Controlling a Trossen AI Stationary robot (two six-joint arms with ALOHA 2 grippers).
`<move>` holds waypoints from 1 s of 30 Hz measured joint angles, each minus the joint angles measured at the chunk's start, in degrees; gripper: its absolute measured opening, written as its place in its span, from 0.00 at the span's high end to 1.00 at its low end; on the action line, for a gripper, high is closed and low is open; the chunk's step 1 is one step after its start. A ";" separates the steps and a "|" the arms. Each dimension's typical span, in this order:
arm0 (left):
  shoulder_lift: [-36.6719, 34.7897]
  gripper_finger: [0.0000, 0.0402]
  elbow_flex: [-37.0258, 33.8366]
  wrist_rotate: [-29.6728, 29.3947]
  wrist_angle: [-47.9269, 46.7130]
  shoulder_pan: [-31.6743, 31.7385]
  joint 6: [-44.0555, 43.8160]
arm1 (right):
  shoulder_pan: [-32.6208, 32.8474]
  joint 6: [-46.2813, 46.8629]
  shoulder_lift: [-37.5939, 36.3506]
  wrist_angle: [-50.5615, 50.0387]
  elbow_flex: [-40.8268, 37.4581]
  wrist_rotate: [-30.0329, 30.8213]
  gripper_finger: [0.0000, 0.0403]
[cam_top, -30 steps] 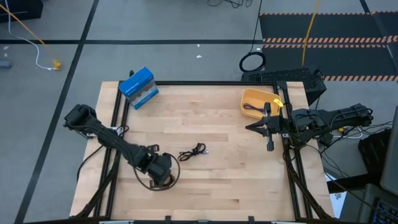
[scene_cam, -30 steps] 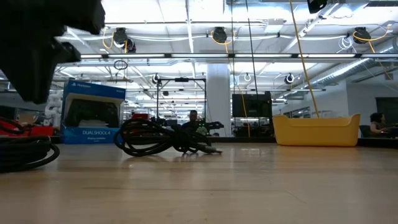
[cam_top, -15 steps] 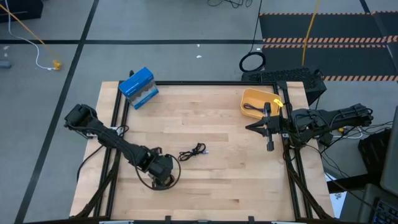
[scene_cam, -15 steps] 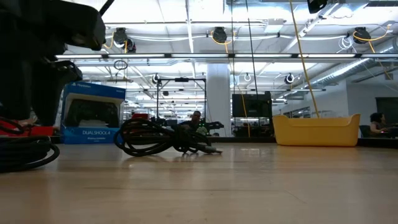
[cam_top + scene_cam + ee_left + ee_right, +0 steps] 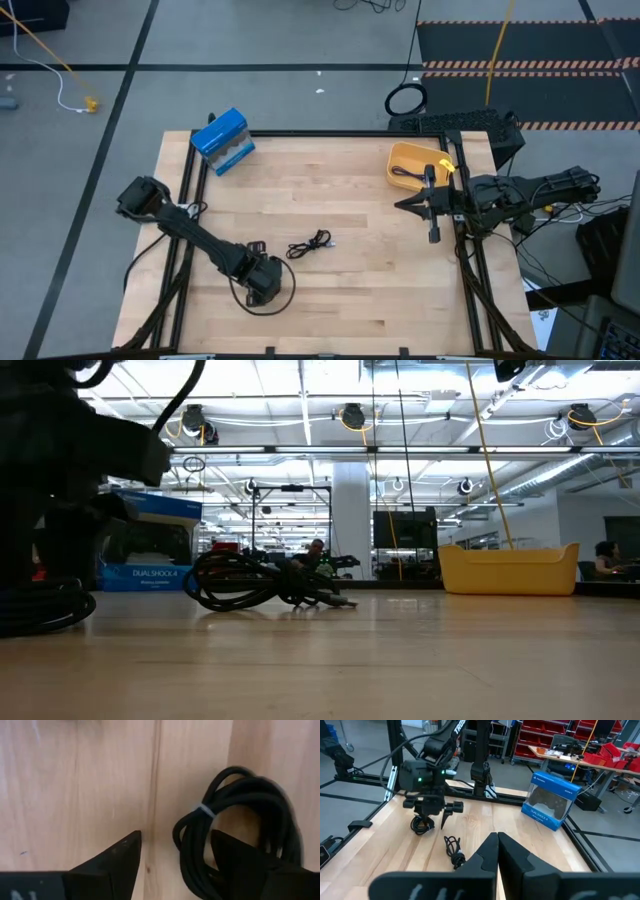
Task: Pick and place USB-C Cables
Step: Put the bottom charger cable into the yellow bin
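Note:
A black USB-C cable (image 5: pixel 240 815), coiled and bound by a white tie (image 5: pixel 202 811), lies on the wood near the table's front left. My left gripper (image 5: pixel 176 837) is open and points down over it (image 5: pixel 262 282): one finger stands over the coil's strands, the other over bare wood beside it. A second thin cable (image 5: pixel 310 243) lies bundled at mid-table. The yellow bin (image 5: pixel 398 155) at the far right holds a dark cable (image 5: pixel 405 173). My right gripper (image 5: pixel 432 215) hangs shut beside the bin, holding nothing. My left gripper comes at the tied coil from above, its fingers straddling the coil's bound side (image 5: pixel 192 835). One finger (image 5: pixel 240 857) covers part of the strands. I cannot tell whether it touches the cable, which lies flat on the wood.
A blue game-controller box (image 5: pixel 222 141) stands at the far left corner. A black frame rail (image 5: pixel 470 260) runs along the table's edges. Bare wood spreads between the mid-table cable and the bin. A black ring (image 5: pixel 405 100) lies on the floor beyond the table.
My left gripper has come down over the black coil and shifted slightly toward the table's near edge. The arm behind it has swung a little to the right. The coil and the other cables lie where they were.

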 joint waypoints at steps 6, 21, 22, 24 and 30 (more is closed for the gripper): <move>0.65 0.49 0.16 -0.05 0.86 0.27 1.26 | -0.02 0.02 0.23 0.00 0.00 0.00 1.00; 0.21 0.80 0.03 0.08 0.85 1.32 3.55 | -0.02 0.00 0.27 0.00 0.00 0.00 1.00; 0.21 0.81 0.03 0.35 0.85 1.46 3.92 | -0.02 -0.01 0.27 0.00 0.00 0.00 1.00; 0.18 0.84 0.03 0.94 0.83 1.77 4.47 | -0.02 0.00 0.27 0.00 0.00 0.00 1.00; 0.16 0.87 0.28 3.50 0.48 2.74 5.44 | -0.02 -0.01 0.27 -0.01 0.00 0.00 1.00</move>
